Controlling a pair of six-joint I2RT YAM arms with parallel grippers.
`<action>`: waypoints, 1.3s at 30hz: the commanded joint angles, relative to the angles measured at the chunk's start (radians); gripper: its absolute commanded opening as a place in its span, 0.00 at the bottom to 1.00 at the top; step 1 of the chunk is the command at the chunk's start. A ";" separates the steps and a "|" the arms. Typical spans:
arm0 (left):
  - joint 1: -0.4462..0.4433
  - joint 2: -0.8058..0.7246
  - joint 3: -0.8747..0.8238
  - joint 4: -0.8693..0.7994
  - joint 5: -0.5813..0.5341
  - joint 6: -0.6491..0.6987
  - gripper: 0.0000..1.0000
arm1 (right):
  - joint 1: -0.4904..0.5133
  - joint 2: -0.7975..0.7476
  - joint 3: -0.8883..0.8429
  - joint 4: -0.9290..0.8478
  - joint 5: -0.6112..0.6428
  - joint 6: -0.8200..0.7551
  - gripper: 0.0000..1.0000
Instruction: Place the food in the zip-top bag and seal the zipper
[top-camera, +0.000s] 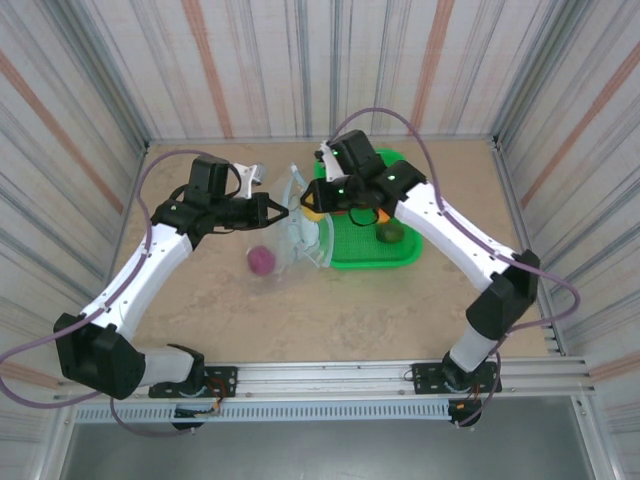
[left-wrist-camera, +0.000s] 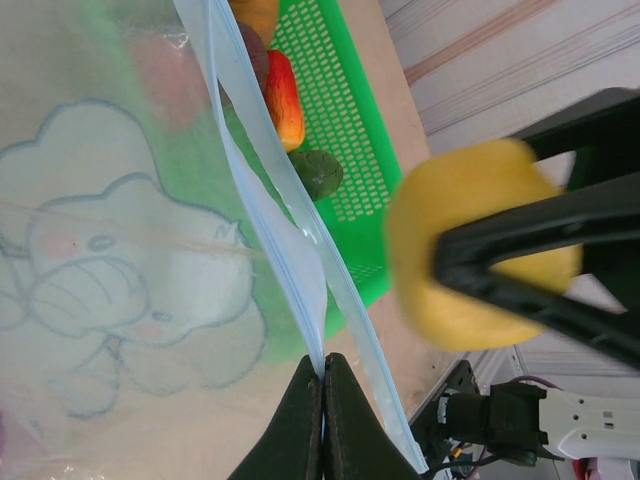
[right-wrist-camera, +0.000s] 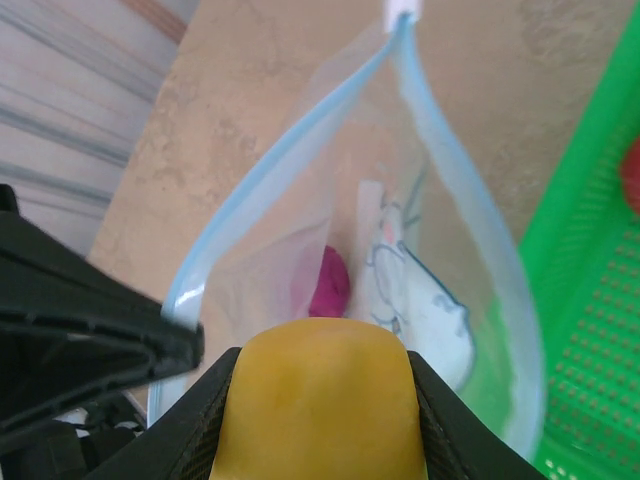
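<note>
The zip-top bag (top-camera: 300, 238) stands upright between the arms, with its mouth held open. My left gripper (top-camera: 275, 212) is shut on one lip of the pale blue zipper (left-wrist-camera: 270, 150), pinching it at the fingertips (left-wrist-camera: 323, 375). My right gripper (top-camera: 318, 205) is shut on a yellow piece of food (right-wrist-camera: 320, 400), which hangs just above the open mouth (right-wrist-camera: 455, 190). A magenta piece of food (right-wrist-camera: 330, 282) lies inside the bag (top-camera: 261, 261). A red-orange piece (left-wrist-camera: 283, 95) and a dark green piece (left-wrist-camera: 317, 172) lie in the green basket.
The green mesh basket (top-camera: 375, 250) sits just right of the bag, under the right arm, and holds a green piece of food (top-camera: 390, 232). Striped walls enclose the tan table on three sides. Bare tabletop lies in front of the bag.
</note>
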 joint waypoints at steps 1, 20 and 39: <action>0.009 -0.028 -0.014 0.028 0.041 -0.005 0.00 | 0.019 0.084 0.036 -0.018 0.015 0.048 0.28; 0.062 -0.045 -0.040 0.081 0.085 -0.069 0.00 | 0.051 0.221 0.020 0.234 -0.005 0.270 0.70; 0.037 -0.003 -0.024 0.055 0.084 -0.042 0.00 | -0.036 -0.170 -0.192 0.088 0.091 0.154 0.44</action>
